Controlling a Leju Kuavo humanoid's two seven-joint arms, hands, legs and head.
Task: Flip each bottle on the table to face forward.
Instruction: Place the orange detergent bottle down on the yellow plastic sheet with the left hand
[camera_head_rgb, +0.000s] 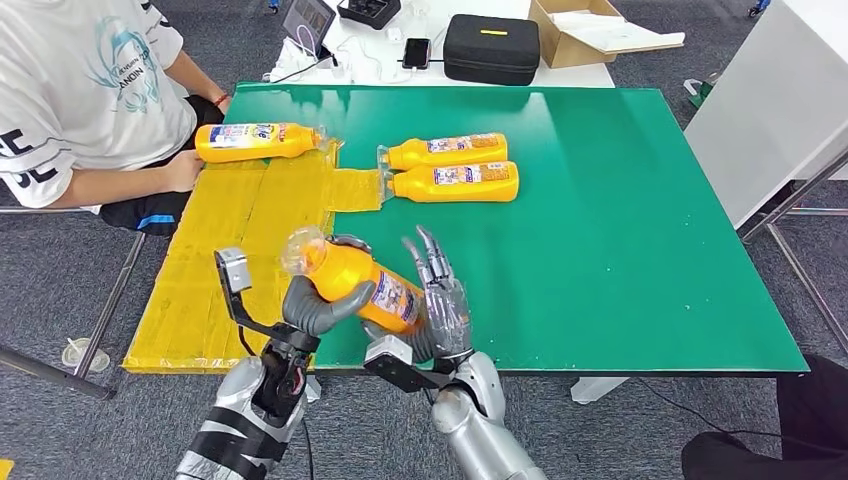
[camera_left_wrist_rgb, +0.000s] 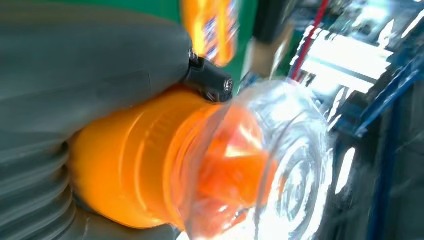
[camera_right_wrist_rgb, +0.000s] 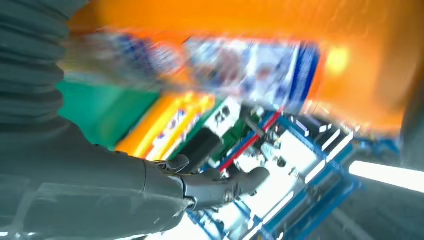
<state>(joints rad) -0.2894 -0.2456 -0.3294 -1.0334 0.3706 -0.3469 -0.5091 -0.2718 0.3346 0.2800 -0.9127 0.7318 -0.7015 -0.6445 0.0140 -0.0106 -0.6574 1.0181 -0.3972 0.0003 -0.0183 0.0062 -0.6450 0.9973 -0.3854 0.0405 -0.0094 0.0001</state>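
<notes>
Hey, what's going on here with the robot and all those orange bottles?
The robot is holding one orange bottle up off the green table, near its front edge. The left robot hand grips it near the clear-capped neck, and the right robot hand is against its base end. Two more bottles lie side by side mid-table. A fourth bottle lies at the far left by a seated person, whose hand is next to it.
</notes>
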